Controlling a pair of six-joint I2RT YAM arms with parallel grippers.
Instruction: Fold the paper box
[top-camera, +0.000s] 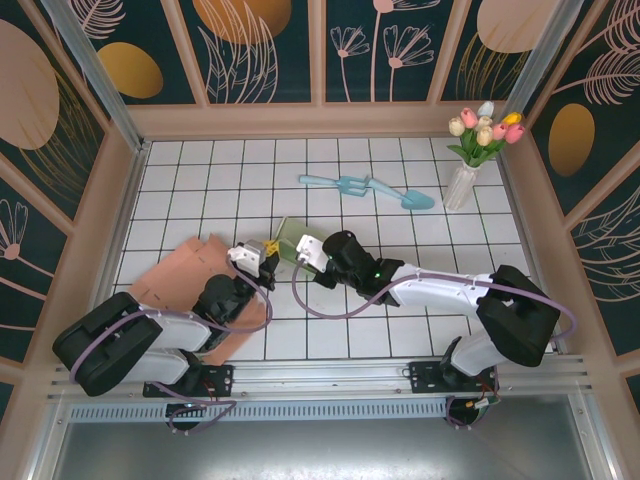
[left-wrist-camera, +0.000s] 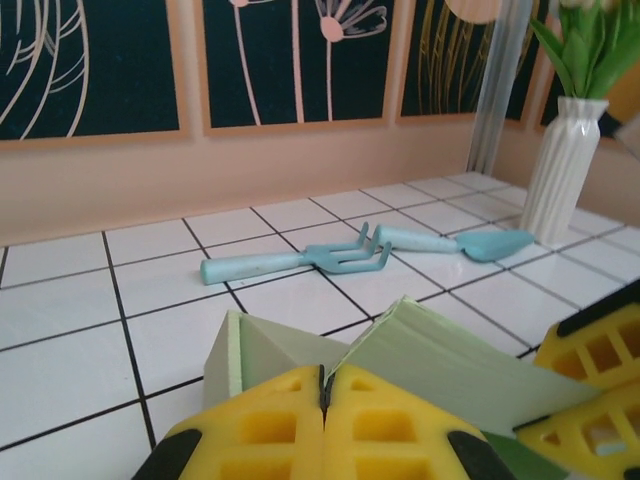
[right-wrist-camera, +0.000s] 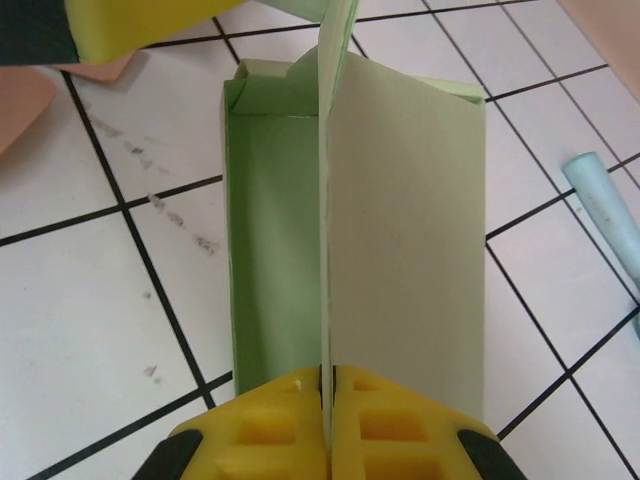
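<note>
pale green paper box (top-camera: 289, 236) mid-table on white tiles (top-camera: 330, 340): upright wall edge pinched in closed right gripper (right-wrist-camera: 327, 385), near flap edge nipped by closed left gripper (left-wrist-camera: 323, 390). open tiles beyond, up to teal fork (left-wrist-camera: 300, 262); brown cardboard (top-camera: 175, 275) close on left.

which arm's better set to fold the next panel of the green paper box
Right, probably. The right gripper is shut on the long raised panel of the green paper box, ready to tip it over; the left gripper pinches the box's end, steadying it.
</note>
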